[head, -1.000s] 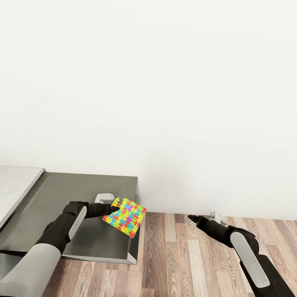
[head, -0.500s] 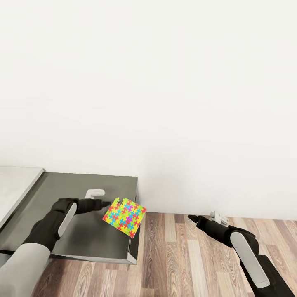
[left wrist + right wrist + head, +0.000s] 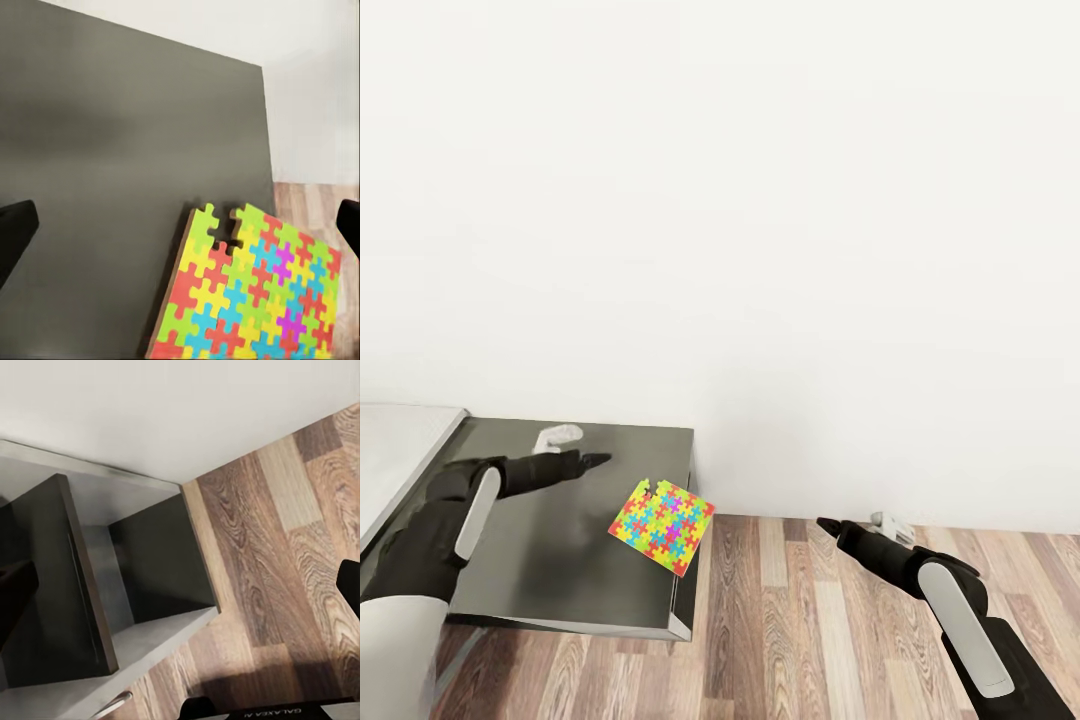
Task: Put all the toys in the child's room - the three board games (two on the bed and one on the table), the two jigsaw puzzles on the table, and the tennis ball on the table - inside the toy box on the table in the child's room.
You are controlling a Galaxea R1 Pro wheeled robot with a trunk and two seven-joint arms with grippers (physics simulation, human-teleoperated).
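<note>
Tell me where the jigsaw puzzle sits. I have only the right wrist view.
Observer: The flat multicoloured jigsaw puzzle lies on the low dark grey unit, overhanging its right edge.
Operator: Report the left gripper.
Observer: The left gripper is open and empty above the unit, apart from the puzzle.
Operator: Place my right gripper against that puzzle.
Observer: The right gripper hangs over the wood-plank floor, to the right of the unit and the puzzle.
</note>
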